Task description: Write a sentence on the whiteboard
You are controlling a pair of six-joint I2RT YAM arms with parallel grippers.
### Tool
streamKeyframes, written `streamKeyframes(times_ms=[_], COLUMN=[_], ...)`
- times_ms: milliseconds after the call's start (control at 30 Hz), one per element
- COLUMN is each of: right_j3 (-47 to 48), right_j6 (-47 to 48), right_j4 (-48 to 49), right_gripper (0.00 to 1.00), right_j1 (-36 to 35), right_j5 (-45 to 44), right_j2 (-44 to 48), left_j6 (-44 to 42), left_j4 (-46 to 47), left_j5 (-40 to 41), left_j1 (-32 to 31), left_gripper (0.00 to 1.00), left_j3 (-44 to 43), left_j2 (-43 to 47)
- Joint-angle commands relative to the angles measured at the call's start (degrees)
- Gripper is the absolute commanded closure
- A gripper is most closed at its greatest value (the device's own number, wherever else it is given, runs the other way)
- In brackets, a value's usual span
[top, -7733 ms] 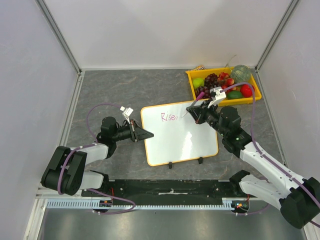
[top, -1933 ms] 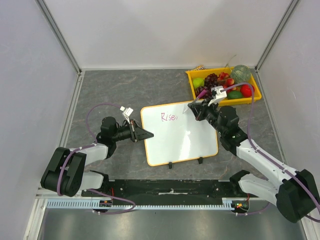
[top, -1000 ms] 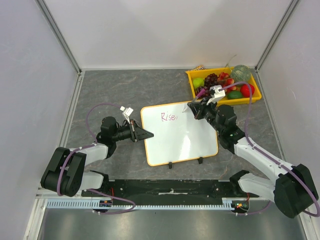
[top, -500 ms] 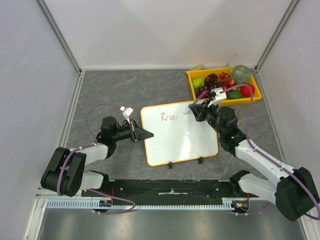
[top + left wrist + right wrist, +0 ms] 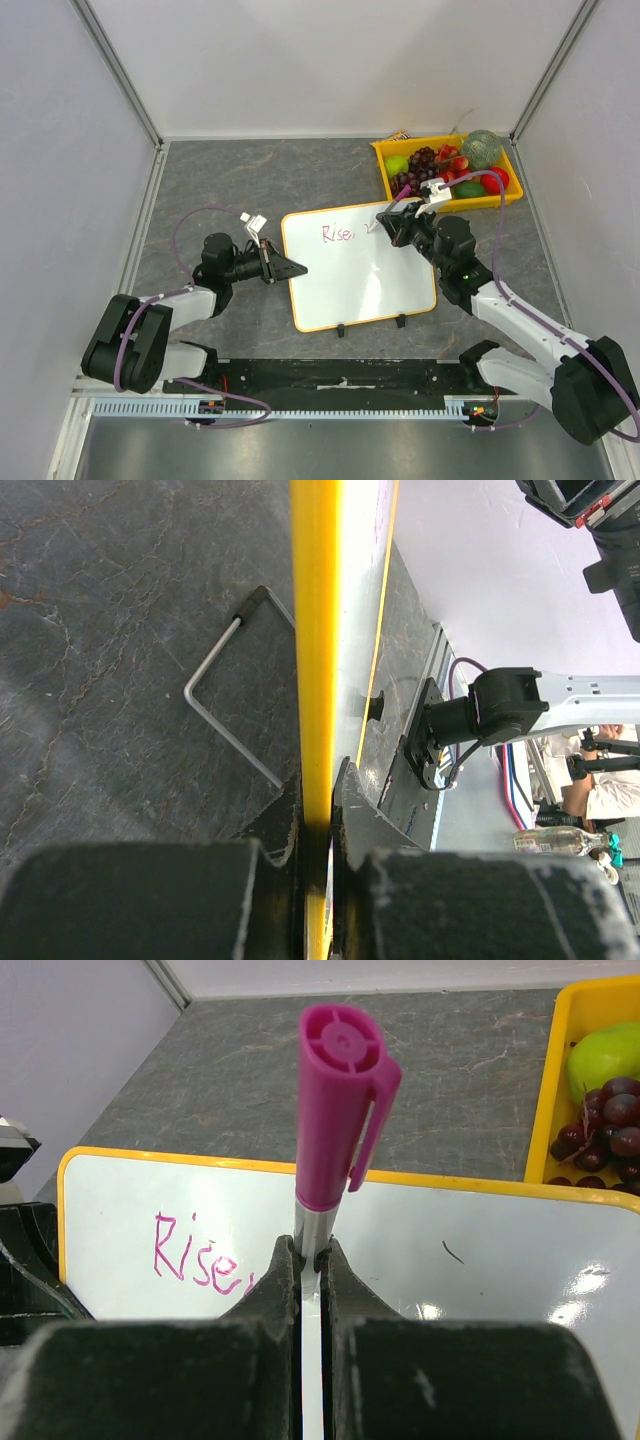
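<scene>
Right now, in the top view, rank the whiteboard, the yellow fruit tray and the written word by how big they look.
1. whiteboard: largest.
2. yellow fruit tray: clearly smaller than the board.
3. written word: smallest by far, filling only a corner of the board.

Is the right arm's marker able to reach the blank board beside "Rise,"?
Likely yes: the right gripper holds the marker right beside the writing, and nothing lies on the whiteboard's bare surface there.

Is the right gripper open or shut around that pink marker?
Shut. In the right wrist view the right gripper pinches the marker by its silver barrel, just below the pink cap.
</scene>
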State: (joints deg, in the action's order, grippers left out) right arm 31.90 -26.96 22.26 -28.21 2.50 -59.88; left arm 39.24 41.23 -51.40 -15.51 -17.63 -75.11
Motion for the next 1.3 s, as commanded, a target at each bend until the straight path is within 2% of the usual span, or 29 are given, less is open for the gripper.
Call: streamKeyframes(times_ms=[0,933,1267], right_j3=[0.7,6.2,4.9], right_j6=[0.9,1.6,1.9], right_j4=[1.0,1.1,-0.7], right_gripper=[1.00,1.00,1.00], right_j1=[0.2,0.3,0.4], right_j5=[-0.9,-5.8,-7.1], right_j2=[-1.2,-4.3,-3.1], left_j6=[-10.3,-10.3,-10.4], left_j4=[-7.0,-7.0,-7.0], left_j5=[11.1,10.9,11.0], left_j1=[0.1,0.1,0.1], left_gripper=[0.98,0.98,0.98], left_j3=[0.7,0.7,0.7], left_j2=[-1.5,-1.7,-1.6])
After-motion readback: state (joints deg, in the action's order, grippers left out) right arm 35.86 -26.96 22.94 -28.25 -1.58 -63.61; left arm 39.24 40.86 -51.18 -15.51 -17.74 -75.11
